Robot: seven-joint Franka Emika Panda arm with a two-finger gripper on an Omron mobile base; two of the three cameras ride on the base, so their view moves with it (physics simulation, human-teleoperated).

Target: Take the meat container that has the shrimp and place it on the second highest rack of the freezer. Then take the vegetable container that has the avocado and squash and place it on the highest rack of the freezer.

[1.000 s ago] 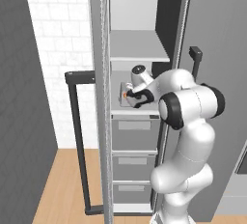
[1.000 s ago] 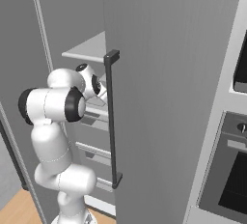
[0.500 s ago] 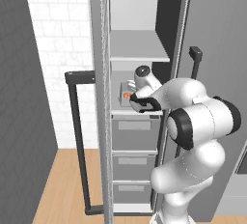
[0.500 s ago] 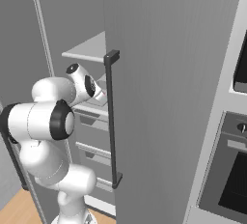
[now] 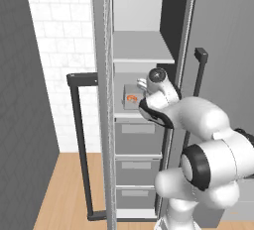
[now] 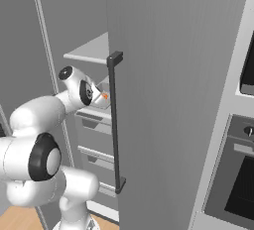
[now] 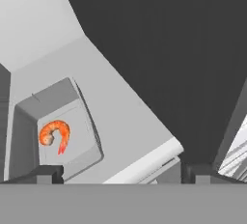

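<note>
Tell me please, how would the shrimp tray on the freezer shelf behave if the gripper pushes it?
The meat container looks shallow and flat-bottomed, so it would probably slide along the smooth shelf rather than tip. It holds only one small shrimp, so it seems light. The loose shrimp might shift inside.

Rendered home kitchen. Tall freezer (image 5: 144,125) w/ shelves & drawers, built-in oven (image 6: 233,174) beside it. White tile wall (image 5: 59,50), wood floor (image 5: 64,189).
</note>
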